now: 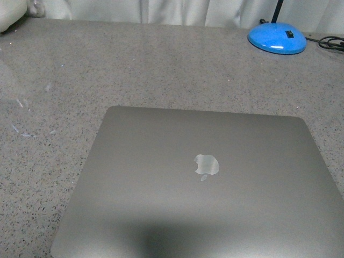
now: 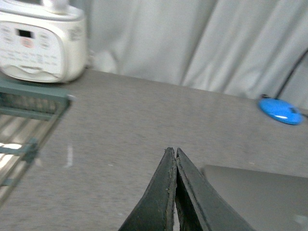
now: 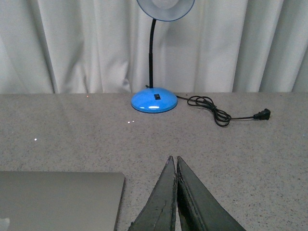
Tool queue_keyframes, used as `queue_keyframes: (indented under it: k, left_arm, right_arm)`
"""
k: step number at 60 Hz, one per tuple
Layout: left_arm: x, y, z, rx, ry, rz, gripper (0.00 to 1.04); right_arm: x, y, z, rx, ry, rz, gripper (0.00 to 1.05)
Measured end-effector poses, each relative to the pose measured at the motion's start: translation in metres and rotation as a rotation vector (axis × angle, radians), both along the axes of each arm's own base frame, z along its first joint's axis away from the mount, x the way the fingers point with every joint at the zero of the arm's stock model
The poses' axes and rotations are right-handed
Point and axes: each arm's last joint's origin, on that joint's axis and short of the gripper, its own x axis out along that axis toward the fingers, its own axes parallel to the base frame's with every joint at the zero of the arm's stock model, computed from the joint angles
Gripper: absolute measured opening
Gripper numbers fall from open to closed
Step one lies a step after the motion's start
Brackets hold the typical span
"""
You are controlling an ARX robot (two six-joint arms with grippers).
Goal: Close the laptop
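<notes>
The grey laptop (image 1: 199,183) lies flat on the speckled table with its lid down and the pale apple logo (image 1: 207,164) facing up. No keys or screen show. Neither arm shows in the front view. My left gripper (image 2: 173,153) is shut and empty, beside the laptop's corner (image 2: 255,192) and not touching it. My right gripper (image 3: 173,161) is shut and empty, beside the laptop's other far corner (image 3: 62,197), apart from it.
A blue desk lamp (image 3: 154,101) stands at the table's back right, its base also in the front view (image 1: 277,38), with a black cord and plug (image 3: 226,115). A white cooker (image 2: 38,41) and a green rack (image 2: 24,125) stand at the left. White curtains hang behind.
</notes>
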Motion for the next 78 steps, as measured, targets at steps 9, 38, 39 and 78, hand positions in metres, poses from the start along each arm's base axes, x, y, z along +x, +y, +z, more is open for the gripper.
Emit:
queue_keyframes:
  k: [9, 38, 39, 78]
  left_arm:
    - [0.000, 0.000, -0.006, 0.043, 0.009, -0.002, 0.04]
    - [-0.001, 0.000, -0.014, 0.062, -0.011, 0.000, 0.37]
    - [-0.001, 0.000, -0.014, 0.062, -0.011, 0.000, 0.40]
    - [-0.001, 0.000, -0.014, 0.065, -0.011, 0.000, 0.98]
  right_arm:
    - [0.000, 0.000, 0.000, -0.009, 0.000, -0.001, 0.01]
    - [0.000, 0.000, 0.000, -0.013, 0.000, -0.002, 0.32]
    - [0.000, 0.000, 0.000, -0.013, 0.000, -0.002, 0.34]
    - [0.000, 0.000, 0.000, -0.013, 0.000, -0.002, 0.96]
